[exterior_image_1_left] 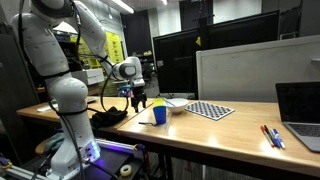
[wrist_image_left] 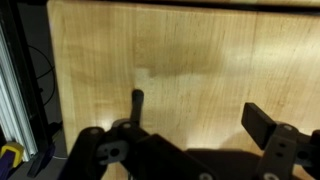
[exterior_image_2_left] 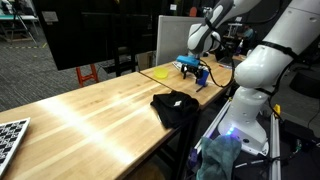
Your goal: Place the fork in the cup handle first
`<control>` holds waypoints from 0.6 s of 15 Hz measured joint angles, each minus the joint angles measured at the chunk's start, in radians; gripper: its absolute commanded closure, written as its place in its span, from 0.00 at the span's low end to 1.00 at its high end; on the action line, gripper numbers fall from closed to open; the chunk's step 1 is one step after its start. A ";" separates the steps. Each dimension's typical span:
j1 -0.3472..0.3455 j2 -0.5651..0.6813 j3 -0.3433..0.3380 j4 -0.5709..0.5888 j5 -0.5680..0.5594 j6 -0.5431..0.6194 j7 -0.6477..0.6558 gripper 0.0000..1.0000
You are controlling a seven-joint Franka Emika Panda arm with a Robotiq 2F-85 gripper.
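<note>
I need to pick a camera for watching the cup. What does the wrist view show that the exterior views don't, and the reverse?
Only the wrist view shows the hand close up: its fingers stand wide apart with nothing between them and bare wood behind. Only the exterior views show the blue cup, the shallow bowl, the black cloth and the checkerboard; the pens appear in an exterior view. All share the wooden table and the open hand. I can make out the fork beside the blue cup in an exterior view.

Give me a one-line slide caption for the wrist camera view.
Wrist view: the open gripper hangs empty above a wooden table.
</note>
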 measured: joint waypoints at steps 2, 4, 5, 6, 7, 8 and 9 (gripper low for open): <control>0.000 0.063 -0.013 0.000 0.000 0.057 -0.011 0.00; 0.001 0.122 -0.031 0.001 0.000 0.099 -0.022 0.00; 0.002 0.149 -0.044 0.001 0.000 0.113 -0.031 0.00; 0.003 0.171 -0.059 0.002 0.000 0.120 -0.040 0.00; 0.005 0.188 -0.073 0.004 0.000 0.129 -0.053 0.00; 0.009 0.192 -0.083 0.008 0.000 0.130 -0.064 0.00; 0.015 0.192 -0.093 0.009 0.000 0.129 -0.071 0.00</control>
